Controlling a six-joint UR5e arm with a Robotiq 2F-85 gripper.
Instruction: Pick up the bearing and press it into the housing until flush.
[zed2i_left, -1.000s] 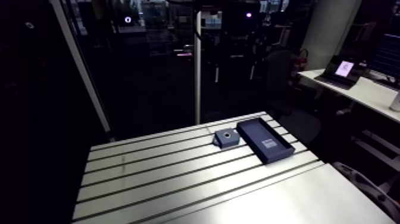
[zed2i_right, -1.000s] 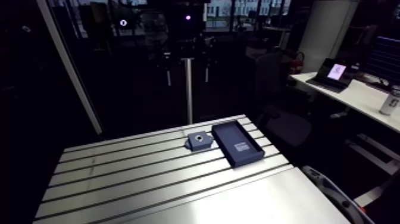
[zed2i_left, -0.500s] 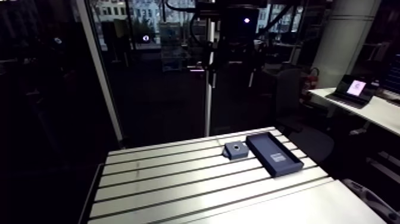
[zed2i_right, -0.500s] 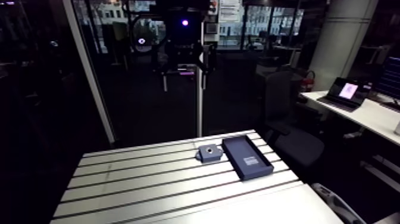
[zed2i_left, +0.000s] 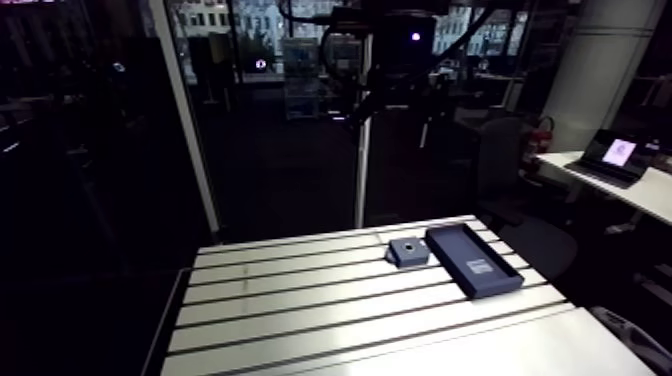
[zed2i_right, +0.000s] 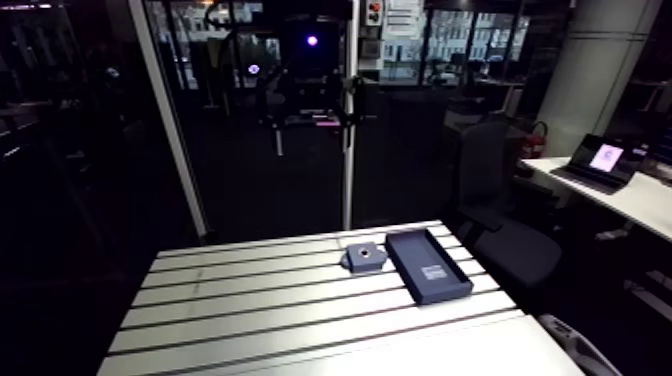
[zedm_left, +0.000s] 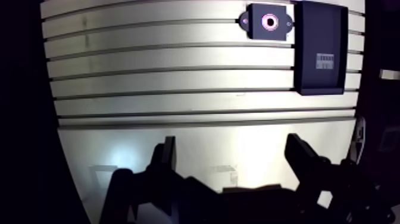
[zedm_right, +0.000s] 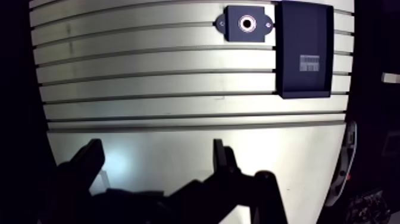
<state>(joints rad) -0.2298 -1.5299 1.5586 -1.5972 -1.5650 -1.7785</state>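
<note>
The housing (zedm_left: 268, 22), a small grey block with a round bore, lies on the slotted table (zed2i_left: 300, 300) toward its far right. A pale ring with a dark centre shows in the bore; I see no separate bearing anywhere. My gripper (zedm_left: 232, 143) hangs high over the table's smooth front strip, far short of the housing. It is open, and only bare table shows between its dark fingers (zedm_left: 168, 156).
A dark blue shallow tray (zedm_left: 320, 47) with a small label lies right beside the housing, nearly touching it. The slotted surface stretches bare to the left of the housing. The table's edges drop off into darkness on both sides.
The whole arm view has shifted, so the camera has moved. The housing and the tray keep the same places on the table.
</note>
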